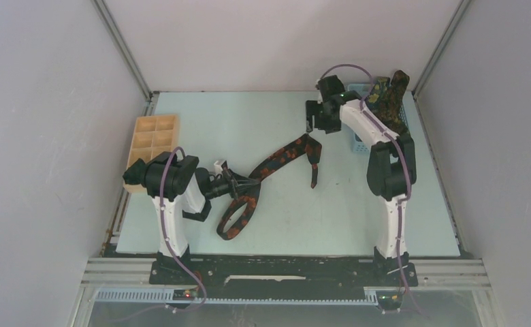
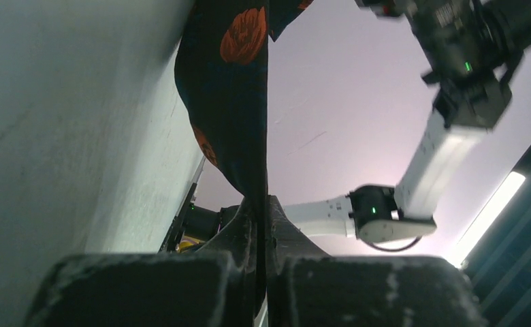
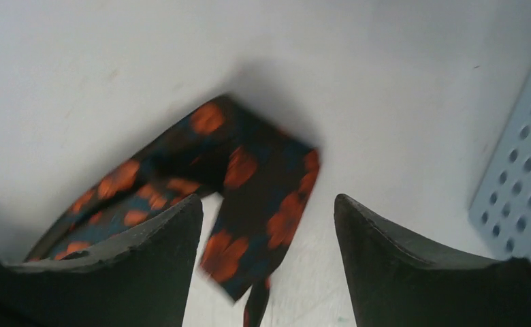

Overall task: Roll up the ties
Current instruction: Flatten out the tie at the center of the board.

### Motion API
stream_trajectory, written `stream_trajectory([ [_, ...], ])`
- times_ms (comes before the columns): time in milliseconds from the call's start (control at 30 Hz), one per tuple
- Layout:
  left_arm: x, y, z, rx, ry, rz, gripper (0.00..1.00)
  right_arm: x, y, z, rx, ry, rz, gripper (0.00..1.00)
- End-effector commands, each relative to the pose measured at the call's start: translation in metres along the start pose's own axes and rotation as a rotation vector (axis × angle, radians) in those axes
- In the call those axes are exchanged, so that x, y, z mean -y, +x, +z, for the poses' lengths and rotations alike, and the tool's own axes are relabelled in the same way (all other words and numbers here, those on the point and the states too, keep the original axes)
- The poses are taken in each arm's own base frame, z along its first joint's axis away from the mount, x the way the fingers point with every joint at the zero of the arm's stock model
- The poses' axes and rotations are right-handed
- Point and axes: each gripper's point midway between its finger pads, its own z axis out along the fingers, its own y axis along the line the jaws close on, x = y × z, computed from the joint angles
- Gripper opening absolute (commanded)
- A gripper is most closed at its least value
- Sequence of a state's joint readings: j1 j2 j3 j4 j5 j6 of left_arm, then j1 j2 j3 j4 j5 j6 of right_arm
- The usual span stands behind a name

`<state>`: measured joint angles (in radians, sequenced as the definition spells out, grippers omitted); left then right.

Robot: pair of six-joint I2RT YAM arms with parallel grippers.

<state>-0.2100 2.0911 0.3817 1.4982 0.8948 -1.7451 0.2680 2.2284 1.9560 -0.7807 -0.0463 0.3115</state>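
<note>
The left end effector (image 1: 241,184) was clamped on the tie (image 1: 283,155), while the right end effector (image 3: 268,201) hung, jaws apart, above its far fold.

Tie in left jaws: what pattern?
The tie is black with orange flowers; best in right wrist view.

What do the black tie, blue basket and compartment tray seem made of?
The black tie looks like soft matte fabric: it folds and drapes limply. The blue basket seems smooth moulded plastic, with round holes. The compartment tray is probably pale bare wood; its grain is too small to see.
</note>
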Motion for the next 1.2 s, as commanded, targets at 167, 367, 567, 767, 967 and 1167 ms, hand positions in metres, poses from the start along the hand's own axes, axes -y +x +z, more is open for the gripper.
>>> stream_trajectory([
  [167, 0.009, -0.005, 0.001, -0.009, 0.032, 0.003, 0.0, -0.05, 0.046, -0.06, 0.075, 0.072, -0.258, 0.77],
  [367, 0.011, -0.006, 0.003, -0.013, 0.035, 0.012, 0.0, -0.036, 0.086, -0.034, -0.009, 0.233, -0.306, 0.73],
  [567, 0.011, -0.006, 0.002, -0.01, 0.036, 0.009, 0.0, -0.021, 0.079, -0.022, -0.001, 0.34, -0.324, 0.52],
  [767, 0.009, -0.008, 0.002, -0.004, 0.032, -0.002, 0.0, -0.01, 0.057, -0.02, 0.024, 0.368, -0.303, 0.0],
  [967, 0.008, -0.007, 0.001, 0.001, 0.029, -0.01, 0.0, 0.018, 0.012, -0.03, 0.087, 0.395, -0.242, 0.0],
  [1167, 0.007, -0.004, -0.001, -0.002, 0.024, -0.021, 0.0, 0.042, -0.044, -0.02, 0.122, 0.391, -0.16, 0.14],
])
